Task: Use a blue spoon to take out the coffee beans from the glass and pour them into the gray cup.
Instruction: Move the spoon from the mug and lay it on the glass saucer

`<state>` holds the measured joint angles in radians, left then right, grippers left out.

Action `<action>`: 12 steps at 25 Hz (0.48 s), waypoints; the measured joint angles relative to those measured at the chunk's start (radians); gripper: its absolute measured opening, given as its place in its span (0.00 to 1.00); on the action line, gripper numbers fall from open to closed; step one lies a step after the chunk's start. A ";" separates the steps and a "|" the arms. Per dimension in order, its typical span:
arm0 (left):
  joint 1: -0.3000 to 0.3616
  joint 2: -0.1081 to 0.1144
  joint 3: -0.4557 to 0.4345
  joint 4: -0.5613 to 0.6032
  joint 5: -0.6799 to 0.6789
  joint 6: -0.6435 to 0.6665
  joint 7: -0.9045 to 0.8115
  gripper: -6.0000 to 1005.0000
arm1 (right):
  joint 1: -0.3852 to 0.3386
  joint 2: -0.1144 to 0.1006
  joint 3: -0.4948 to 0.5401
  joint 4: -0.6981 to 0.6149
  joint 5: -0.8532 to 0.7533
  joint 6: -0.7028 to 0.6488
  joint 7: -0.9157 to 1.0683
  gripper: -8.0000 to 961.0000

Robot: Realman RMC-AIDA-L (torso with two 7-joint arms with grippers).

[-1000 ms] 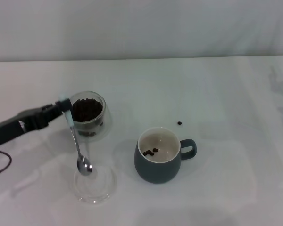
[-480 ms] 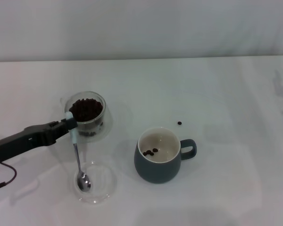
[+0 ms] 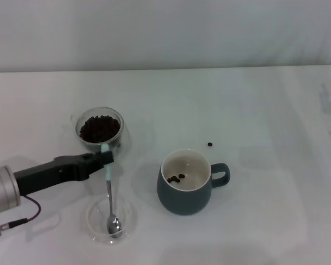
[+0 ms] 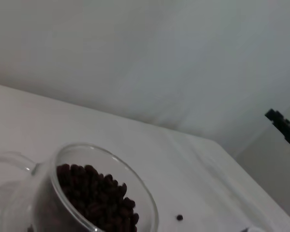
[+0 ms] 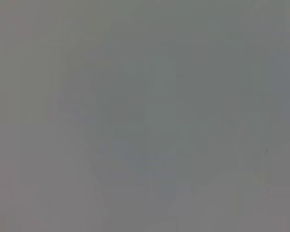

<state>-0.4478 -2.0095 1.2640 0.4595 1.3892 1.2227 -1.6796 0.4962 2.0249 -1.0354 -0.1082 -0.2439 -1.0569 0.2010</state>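
Your left claw clamped on blue spoon handle top. Spoon hangs bowl-down into shallow clear dish at bench near edge. Glass with coffee beans at 12 o'clock from claw, just beside it. Gray cup at 3 o'clock from spoon, few beans inside. Stray bean at 1 o'clock from cup. Right claw out of head view.

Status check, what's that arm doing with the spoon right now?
Left gripper shut on blue spoon, bowl down in glass dish. Few coffee beans in gray cup; the glass full. One stray bean on table.
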 joint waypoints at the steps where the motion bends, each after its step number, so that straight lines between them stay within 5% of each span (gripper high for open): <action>1: -0.001 -0.001 0.000 0.000 0.004 -0.002 0.000 0.15 | 0.000 0.000 0.000 0.000 0.000 0.000 0.000 0.50; 12: -0.009 -0.009 0.000 -0.009 0.043 -0.042 -0.008 0.16 | -0.003 0.000 0.000 0.002 0.000 0.000 0.000 0.50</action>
<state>-0.4571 -2.0188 1.2636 0.4510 1.4320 1.1810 -1.6876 0.4934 2.0248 -1.0354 -0.1058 -0.2439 -1.0569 0.2009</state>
